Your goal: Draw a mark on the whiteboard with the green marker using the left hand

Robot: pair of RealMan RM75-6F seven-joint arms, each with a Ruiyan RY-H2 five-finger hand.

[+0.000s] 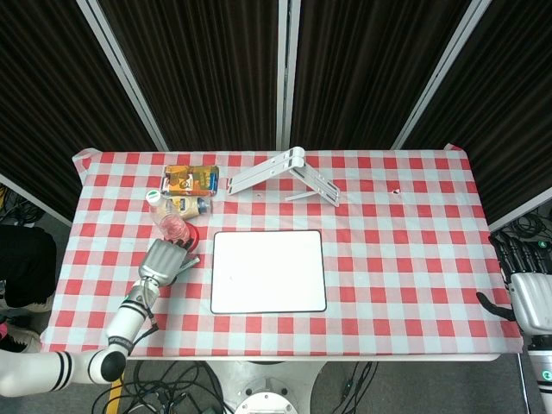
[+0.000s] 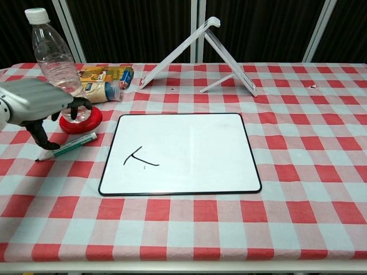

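Checkered red-and-white tablecloth (image 1: 397,259), dark curtain panels behind.

Head view: whiteboard (image 1: 268,271) sits mid-table. Left hand (image 1: 163,261) is off the board to its left, just in front of the water bottle (image 1: 172,224) on its red coaster (image 1: 187,239). Marker isn't resolvable from here. Right hand (image 1: 528,293) hangs off the right table edge, well apart from everything, fingers spread, holding nothing.

Chest view: green marker (image 2: 67,146) lies flat on the cloth just left of the whiteboard (image 2: 189,150), tip pointing away from it. Left hand (image 2: 39,106) hovers over the tip end, fingers curled down; can't tell whether any of them touch the marker, and it doesn't look gripped. A black mark (image 2: 138,156) is already on the board's lower left, so the drawing looks done.

Risks:
- Marker is round and loose on the cloth; a brush from the lifting fingers could roll it toward the near edge or onto the board.
- Bottle is tall, narrow and right behind the hand; a backward or upward swing of the arm could tip it.
- Marker looks uncapped, so a drag could ink the cloth.
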